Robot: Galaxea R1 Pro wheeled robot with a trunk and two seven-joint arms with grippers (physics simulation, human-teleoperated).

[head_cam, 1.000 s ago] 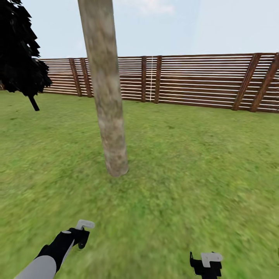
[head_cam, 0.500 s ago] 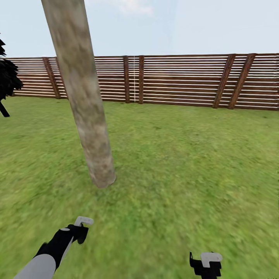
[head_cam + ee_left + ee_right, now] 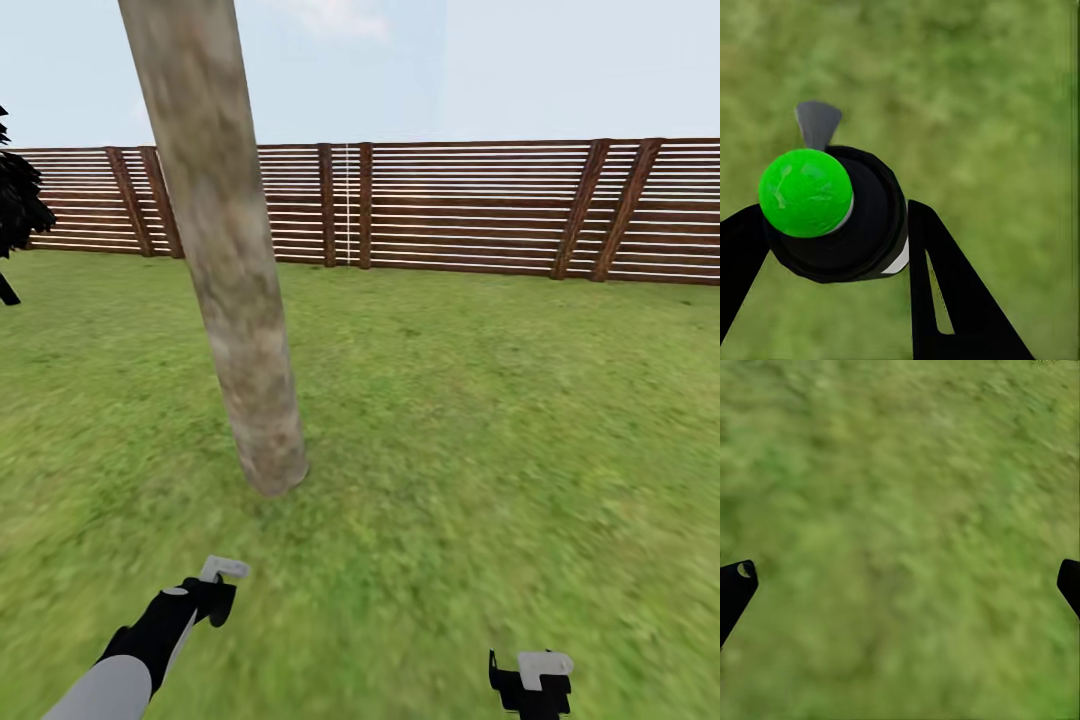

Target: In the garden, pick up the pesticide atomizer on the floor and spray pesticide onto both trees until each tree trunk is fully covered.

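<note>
Left wrist view, nearest of all: the left gripper (image 3: pixel 832 247) has its two flat black fingers (image 3: pixel 952 300) pressed against the sides of the pesticide atomizer (image 3: pixel 844 217), seen from above as a round, glossy black cap with a sliver of white body showing at its edge. On the cap sits a bright green ball with a smooth, faintly mottled skin, and a small grey wedge-shaped nozzle pokes out past the rim. Under it lies blurred grass.

From the head view the same left gripper (image 3: pixel 215 590) hangs low over the lawn on a black wrist and a pale grey forearm, with a whitish angled bracket (image 3: pixel 222 569) poking out of it, a short way in front of the tree trunk (image 3: pixel 225 260). The right gripper (image 3: pixel 530 680) sits at the bottom edge, well off to the right of the trunk, black with a whitish bracket on top. In the right wrist view its dark fingertips (image 3: pixel 735 585) stand far apart at the two sides of the picture, with nothing but soft, streaky grass between them.

The trunk is a thick, straight, smooth column, pale grey-brown with mottled tan and greenish patches, planted in the lawn (image 3: pixel 480 430) and leaning slightly in the picture. Behind the trunk runs a fence (image 3: pixel 470 205) of thin brown horizontal slats braced by darker slanted posts. Far to the trunk's left, a ragged black-leaved tree (image 3: pixel 15 210) stands near the fence.
</note>
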